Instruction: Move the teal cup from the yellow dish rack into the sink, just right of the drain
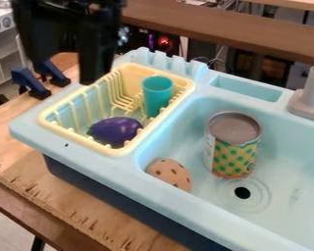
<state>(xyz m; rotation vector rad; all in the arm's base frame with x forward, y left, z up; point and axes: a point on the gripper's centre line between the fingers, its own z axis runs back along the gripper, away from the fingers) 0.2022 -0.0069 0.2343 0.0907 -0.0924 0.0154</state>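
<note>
Two things sit in the pale yellow dish rack [109, 147] and two in the basin of the light blue toy sink [277, 174]. In the camera view, my black gripper [82, 67] hangs at the upper left, over the rack's far left side. I cannot tell how wide it stands, and I make out nothing in its hold, so I judge that none of the four things is lifted at this moment.

Nearest me, in the rack, are a toy eggplant [115, 131] and a teal cup [158, 93]. The eggplant lies on its side at the near end, deep purple and glossy, its darker stem end to the left; the cup is plain and upright, towards the back. In the basin a tin can [231, 147] stands upright near the drain [243, 192], its label patterned green and yellow below a dull grey-brown top. A brown, dark-spotted toy cookie [170, 174] rests by the near left wall.
</note>
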